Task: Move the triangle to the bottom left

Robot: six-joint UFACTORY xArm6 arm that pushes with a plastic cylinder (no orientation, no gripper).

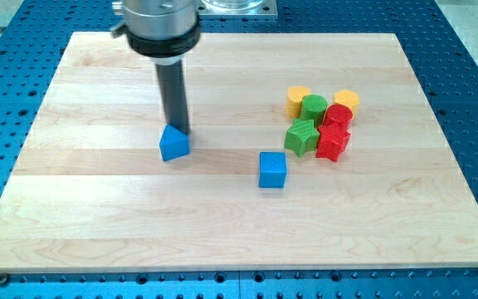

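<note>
My tip (178, 131) stands at the upper right edge of the blue triangle (173, 144), touching it or nearly. I carry no jaws, only the rod, so nothing is grasped. The triangle lies left of centre on the desk (98, 216); wide bare wood is towards the view's bottom left. The blue cube (272, 169) is apart on the right. Further right is a tight group: 2 yellow, 2 green, 2 red blocks (320, 122). No writing or label is readable.
</note>
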